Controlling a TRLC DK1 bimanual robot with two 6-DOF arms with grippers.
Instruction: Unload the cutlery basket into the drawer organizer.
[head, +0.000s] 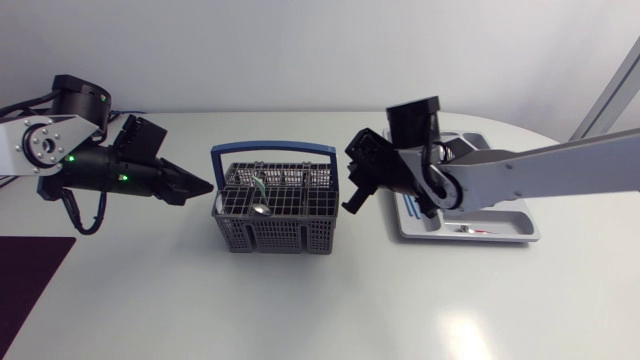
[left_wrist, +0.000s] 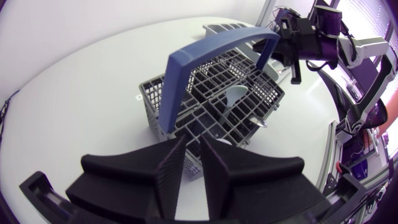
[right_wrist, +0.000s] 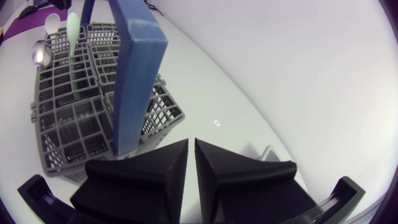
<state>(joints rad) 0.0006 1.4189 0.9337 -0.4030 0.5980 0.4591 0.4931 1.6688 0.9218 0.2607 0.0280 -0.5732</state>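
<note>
The task looks to be at the reach-in step: the cutlery basket (head: 275, 238) stands mid-bench holding a spoon (head: 259, 209), with the drawer organizer (head: 522, 216) to its right under the right arm (head: 540, 170). The jaws of that arm and of the left arm (head: 95, 165) flank the basket, each closed to a thin slit and empty, so one pair must probably open above the spoon next. No print is readable.

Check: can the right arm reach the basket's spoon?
Probably yes: spoon pokes up near the basket's left end, open from above. Right claw sits shut at the right end and must dodge the handle.
</note>
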